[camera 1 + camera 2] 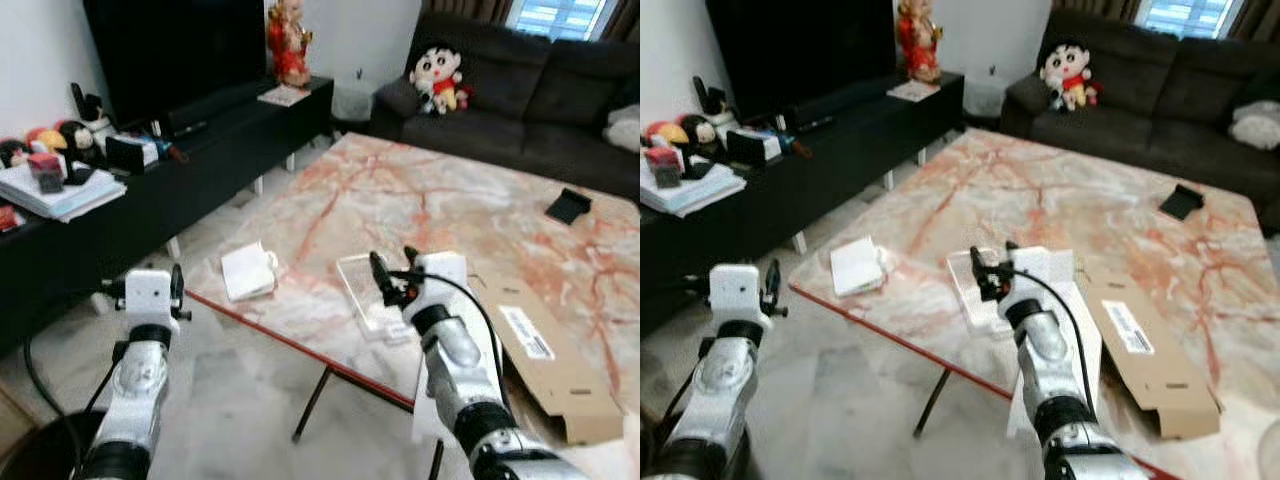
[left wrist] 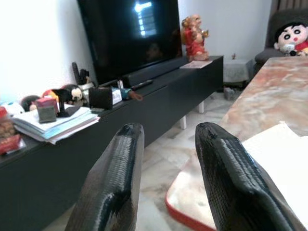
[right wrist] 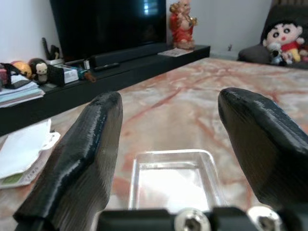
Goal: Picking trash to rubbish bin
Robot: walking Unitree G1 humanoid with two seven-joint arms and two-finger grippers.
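Note:
A clear plastic container (image 1: 362, 292) lies near the front edge of the marble table (image 1: 450, 200). My right gripper (image 1: 394, 264) hovers just over its near end, open, with nothing between the fingers; the right wrist view has the container (image 3: 171, 179) directly ahead between them. A white packet (image 1: 247, 270) rests on the table's near left corner. My left gripper (image 2: 166, 139) is open and empty, held above the floor to the left of that corner. A dark round rim (image 1: 30, 450), possibly the bin, sits at the bottom left.
A flat cardboard box (image 1: 545, 340) lies on the table right of my right arm, and a small black object (image 1: 568, 205) farther back. A black TV cabinet (image 1: 200, 150) with clutter runs along the left. A dark sofa (image 1: 520, 90) with a doll stands behind the table.

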